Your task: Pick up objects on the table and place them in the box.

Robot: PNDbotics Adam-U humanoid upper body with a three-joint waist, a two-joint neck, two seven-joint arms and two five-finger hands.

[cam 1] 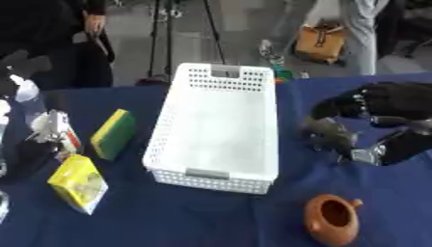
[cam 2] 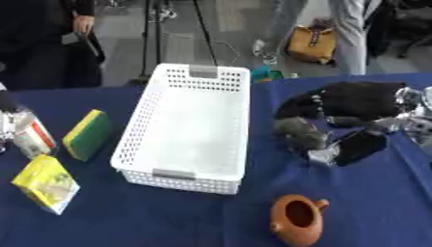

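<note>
The right hand (cam 2: pixel 358 113) comes in from the 3 o'clock side and sits low over the blue bench (cam 2: pixel 168 222), its fingers curled around a small grey object (cam 2: pixel 297 131), thumb below and fingers above. The object looks lumpy and dull (what it is cannot be made out), and whether it has left the cloth is not clear from either eye.

Just beside the hand, toward 9 o'clock, stands the white perforated box (cam 1: pixel 215 118), long axis running from 12 to 6, and nothing shows inside it. At the hand's 6 o'clock a brown clay teapot (cam 1: pixel 333 219) sits on the bench, lid off or absent, mouth up. Beyond the box, at 9 o'clock, lie a green-and-yellow sponge (cam 1: pixel 114 133), a yellow packet (cam 1: pixel 78 183) and a white carton (cam 1: pixel 57 128) with red on it.

No left hand can be told with confidence at the 9 o'clock edge.

The step in hand appears to be the grasp of the first item. Next, by my reading, comes a lift high enough to clear the box's near wall, a short carry toward 9 o'clock, then release over the open middle.
</note>
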